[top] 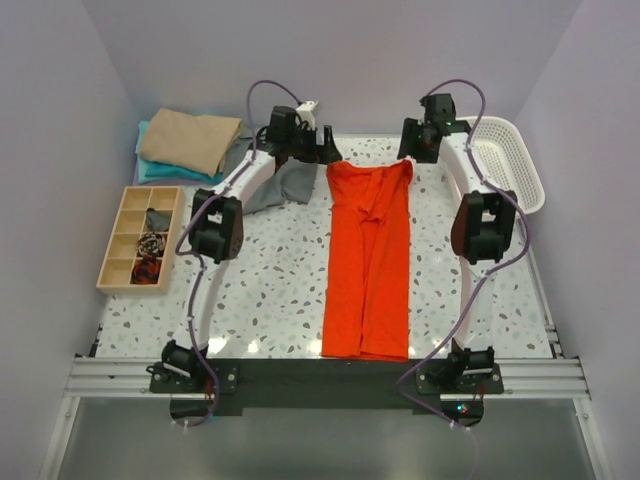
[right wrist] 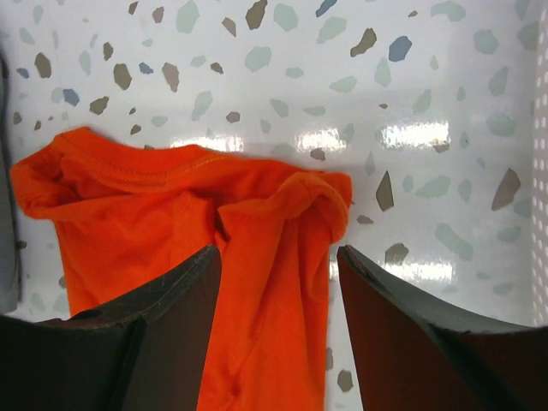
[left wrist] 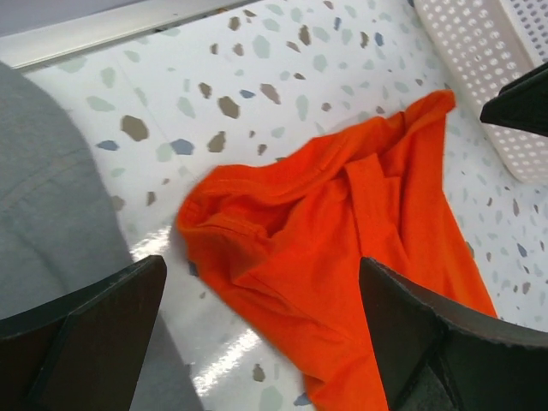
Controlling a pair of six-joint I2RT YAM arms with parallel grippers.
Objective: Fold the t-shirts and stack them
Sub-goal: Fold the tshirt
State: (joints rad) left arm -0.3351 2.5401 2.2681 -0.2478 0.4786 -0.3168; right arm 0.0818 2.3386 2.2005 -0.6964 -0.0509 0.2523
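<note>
The orange-red t-shirt (top: 367,260) runs top-to-bottom mid-frame, its top end flanked by the wide-open left gripper (left wrist: 261,278) and the parted, empty right gripper (right wrist: 278,261).

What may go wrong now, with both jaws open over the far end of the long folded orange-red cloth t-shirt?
1. The bright orange-red cloth t-shirt is bunched at its far end; folding it now would likely keep those wrinkles.
2. The crumpled grey cloth t-shirt lies close beside the left jaws, so a grasp there may catch it too.
</note>
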